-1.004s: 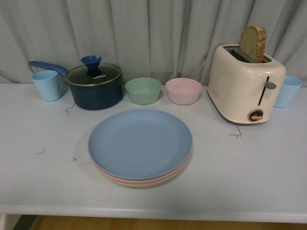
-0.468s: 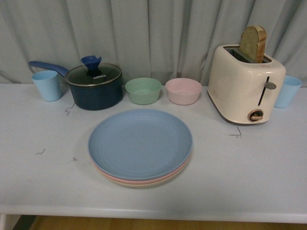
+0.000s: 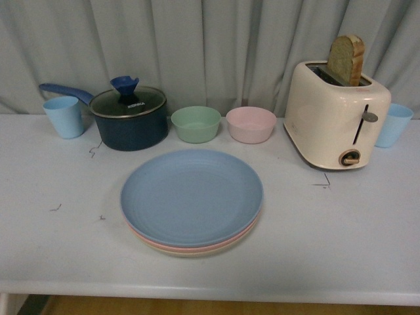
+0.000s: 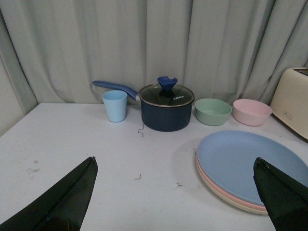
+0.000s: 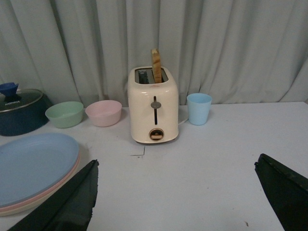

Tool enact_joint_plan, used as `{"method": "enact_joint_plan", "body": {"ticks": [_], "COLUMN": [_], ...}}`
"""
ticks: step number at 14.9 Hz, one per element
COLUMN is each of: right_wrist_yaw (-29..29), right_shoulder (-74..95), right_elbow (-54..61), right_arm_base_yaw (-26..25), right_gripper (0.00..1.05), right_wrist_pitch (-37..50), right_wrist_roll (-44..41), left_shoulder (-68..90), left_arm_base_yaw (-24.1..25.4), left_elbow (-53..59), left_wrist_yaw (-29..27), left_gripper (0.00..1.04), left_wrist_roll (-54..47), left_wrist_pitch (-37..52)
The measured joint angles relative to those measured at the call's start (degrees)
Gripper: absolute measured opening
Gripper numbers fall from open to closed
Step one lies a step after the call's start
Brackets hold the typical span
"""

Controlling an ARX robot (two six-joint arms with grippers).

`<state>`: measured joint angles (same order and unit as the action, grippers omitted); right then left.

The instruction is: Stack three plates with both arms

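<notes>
Sitting in the middle of the white table (image 3: 367, 236) is a stack of three plates. The blue plate (image 3: 191, 195) is on top. The pink plate (image 3: 152, 241) peeks out under it, and the cream plate (image 3: 197, 252) is at the bottom, flat on the table.

Behind the stack, by the grey curtain (image 3: 210, 46), stand a dark blue pot (image 3: 128, 125) with a glass lid, a green bowl (image 3: 195, 124) and a pink bowl (image 3: 251, 125). The two bowls are just beside each other. A light blue cup (image 3: 63, 116) stands by the pot's handle. On the right is a cream toaster (image 3: 335, 117) with a slice of bread (image 3: 346, 60) sticking up out of it. Another blue cup (image 3: 394, 125) stands partly behind the toaster.

The table has a few small dark marks on it.

No arm shows in the front view. In the left wrist view, the left gripper (image 4: 175, 192) is spread wide, with nothing between its black fingers (image 4: 67, 202). In the right wrist view, the right gripper (image 5: 175, 195) is spread wide too and holds nothing. Both are up above the table, not touching the plates.
</notes>
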<state>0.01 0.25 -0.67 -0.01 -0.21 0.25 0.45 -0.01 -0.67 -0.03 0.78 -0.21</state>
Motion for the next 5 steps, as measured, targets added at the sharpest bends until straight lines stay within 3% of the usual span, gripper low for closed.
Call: {"method": "enact_joint_plan", "body": {"ticks": [5], "right_wrist_yaw": [0.00], "right_shoulder": [0.00], "right_elbow": [0.00], "right_arm_base_yaw": [0.00], "right_gripper": [0.98], "right_wrist_pitch": [0.02], "right_wrist_roll": [0.00], "left_shoulder": [0.02], "left_arm_base_yaw": [0.00], "left_elbow": [0.02], "left_wrist_yaw": [0.00], "left_gripper": [0.98], "left_wrist_roll": [0.00], "left_wrist_pitch": [0.00]}}
